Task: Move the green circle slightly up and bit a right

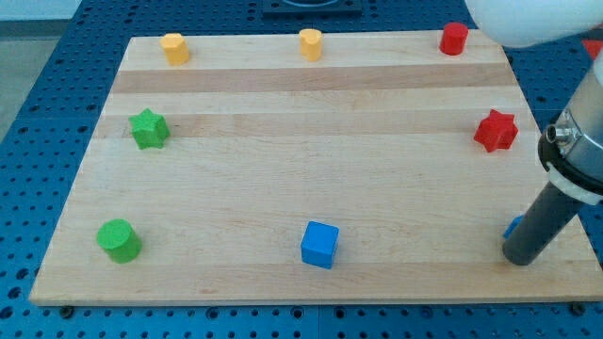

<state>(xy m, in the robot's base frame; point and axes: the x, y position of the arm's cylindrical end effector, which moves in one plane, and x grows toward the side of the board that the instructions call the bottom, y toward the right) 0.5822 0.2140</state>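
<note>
- We have no pincer to open or close; our arm ends in a dark rod, and my tip (521, 260) rests on the wooden board (311, 179) near the view's bottom right corner, holding nothing
- A blue block (513, 227) sits just beside the rod and is mostly hidden behind it, so we cannot tell its shape or whether the tip touches it
- The green circle (119, 240) stands upright near the view's bottom left corner, well apart from my tip, with nearly the whole board between them
- Its nearest neighbours are the green star (149, 129) above it and the blue cube (319, 244) to its right; neither touches it
- We judge the green circle to be light, rigid and not fragile, a short cylinder likely to slide easily on the smooth wood
- Since we can only push, the contact point matters: we would meet it on its lower-left side, low on the curved wall, so the shove drives it up and a little right
- A round wall may let it roll off the tip sideways if we strike off-centre, so a gentle, centred push seems wise
- Our route across should pass below or above the blue cube
- The yellow blocks (174, 47) (311, 43), red cylinder (454, 38) and red star (496, 131) lie well clear
</note>
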